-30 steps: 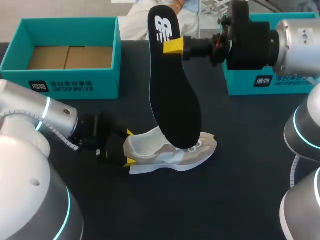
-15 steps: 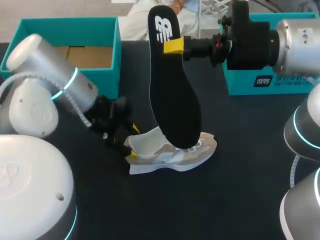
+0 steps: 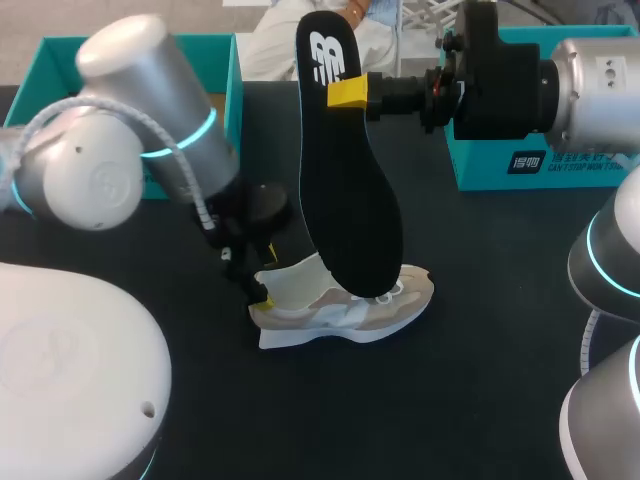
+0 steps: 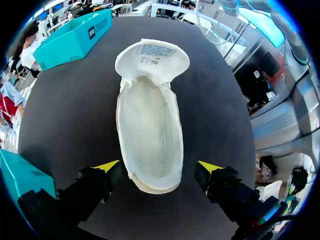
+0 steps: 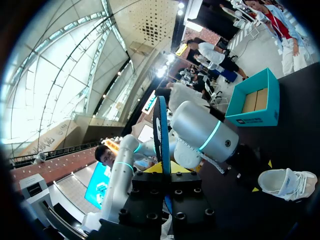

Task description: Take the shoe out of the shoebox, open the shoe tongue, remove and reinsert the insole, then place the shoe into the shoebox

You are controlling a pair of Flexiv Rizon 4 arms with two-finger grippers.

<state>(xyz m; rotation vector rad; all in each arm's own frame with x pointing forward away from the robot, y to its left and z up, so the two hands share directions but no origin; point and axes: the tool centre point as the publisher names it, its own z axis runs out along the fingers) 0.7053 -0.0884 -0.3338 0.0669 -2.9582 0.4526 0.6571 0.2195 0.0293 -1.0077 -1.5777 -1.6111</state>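
Shoe (image 3: 345,310) on the counter (image 3: 480,380), outside the shoebox (image 3: 150,160). Left hand (image 4: 159,167) spread open astride its heel; right hand (image 3: 348,93) pinches the insole (image 3: 345,170) upright above. Best approach: clamp the heel first, then feed the insole in toe-first.

Head view: the left arm (image 3: 150,150) covers most of the left box (image 3: 50,50), leaving both yellow tips of the left gripper (image 3: 265,282) showing. The insole (image 3: 350,200) hides part of the tongue and laces of the shoe (image 3: 350,318). The right arm (image 3: 560,85) covers most of the right box (image 3: 480,170). Right wrist view: the insole is nearly edge-on, so its black face is seen only at a slant.
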